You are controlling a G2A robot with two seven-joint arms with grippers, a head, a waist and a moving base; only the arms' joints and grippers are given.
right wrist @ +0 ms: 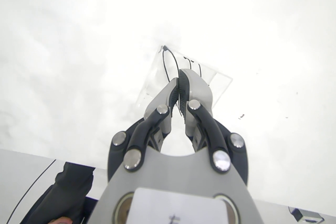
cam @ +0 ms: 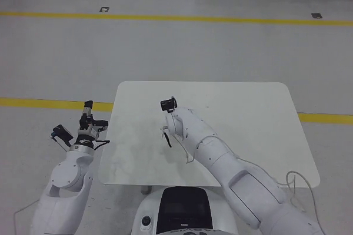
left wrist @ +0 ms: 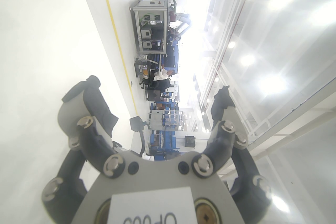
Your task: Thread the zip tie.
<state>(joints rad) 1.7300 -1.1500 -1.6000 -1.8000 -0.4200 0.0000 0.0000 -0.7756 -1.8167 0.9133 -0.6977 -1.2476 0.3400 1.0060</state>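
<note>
Clearly mid-threading: the right claw (right wrist: pixel 179 78) pinches the black zip tie (right wrist: pixel 163 62), its loop over a clear sheet (right wrist: pixel 219 82) held above the counter (right wrist: pixel 78 25). Next, the left claw (left wrist: pixel 157 88), spread and empty beside the counter, likely must take the tail.

Table (cam: pixel 253 117): right half and far edge are open white surface, passable. Centre-left: right arm (cam: pixel 223 158) lies across it, with the right gripper (right wrist: pixel 179 83) pinched on the zip tie (right wrist: pixel 168 62) above a clear sheet (right wrist: pixel 220 80). Off the left edge: left gripper (left wrist: pixel 157 86), jaws apart.
</note>
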